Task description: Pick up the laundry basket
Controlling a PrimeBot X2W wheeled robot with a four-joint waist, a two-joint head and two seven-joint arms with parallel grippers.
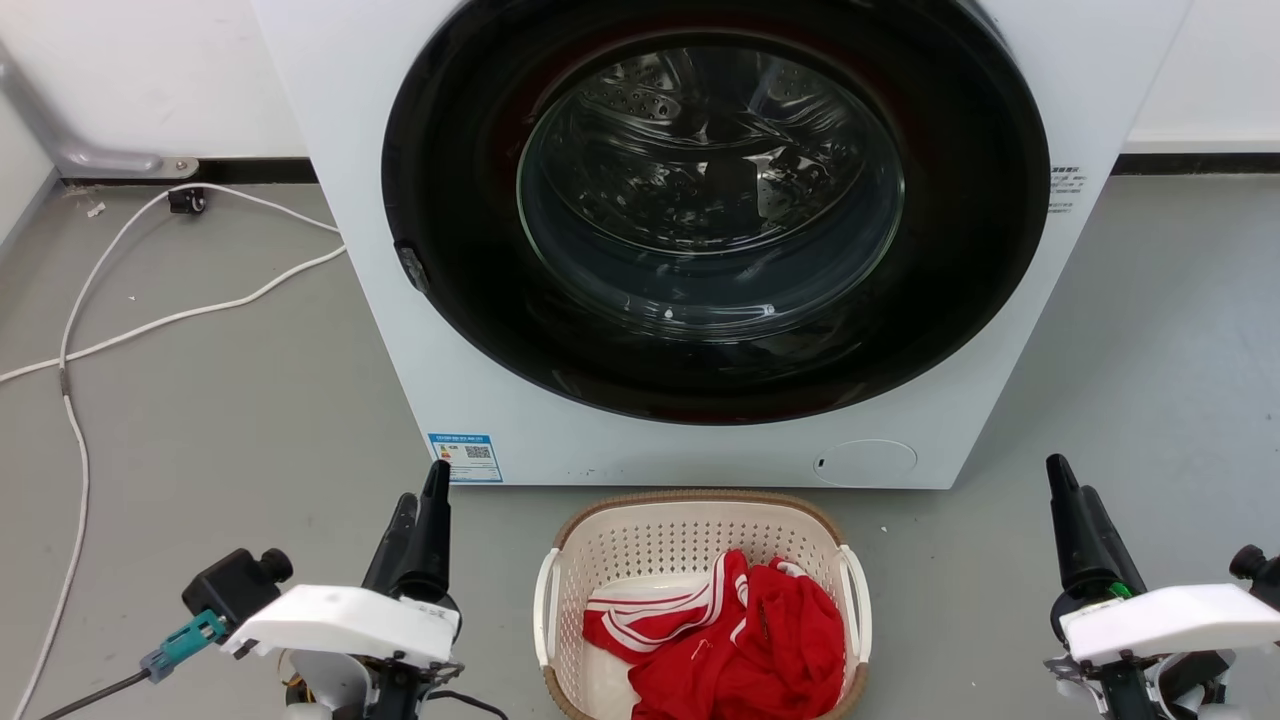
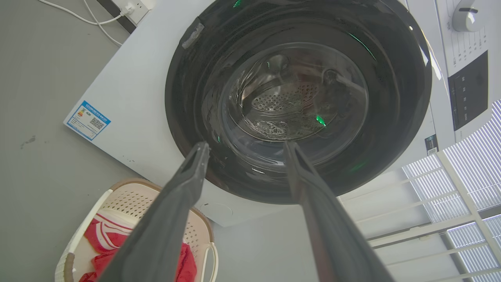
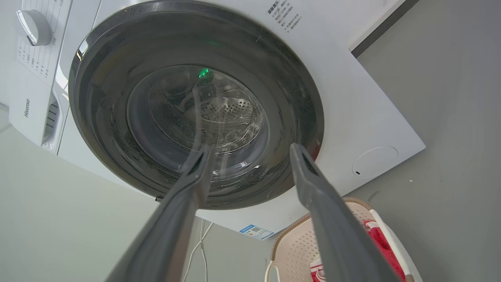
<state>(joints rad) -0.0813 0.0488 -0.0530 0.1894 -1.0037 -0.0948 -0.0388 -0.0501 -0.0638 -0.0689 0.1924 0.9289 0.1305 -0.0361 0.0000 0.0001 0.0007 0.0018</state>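
The washing machine (image 1: 420,330) is standing ahead of both end effectors. The laundry basket (image 1: 690,540) is sitting on the floor (image 1: 220,440) between the left end effector (image 1: 420,484) and the right end effector (image 1: 1075,478), apart from each, likely so that each can take one side. Both are holding their fingers spread wide and gripping nothing. A red garment (image 1: 760,640) is lying inside the basket, below fingertip level. The loop handles (image 1: 862,600) are facing outward toward the fingers.

laundry basket (image 1: 640,545): matt perforated plastic — woven-look rim | red garment (image 1: 770,650): likely cloth | washer door (image 1: 710,190): glossy glass
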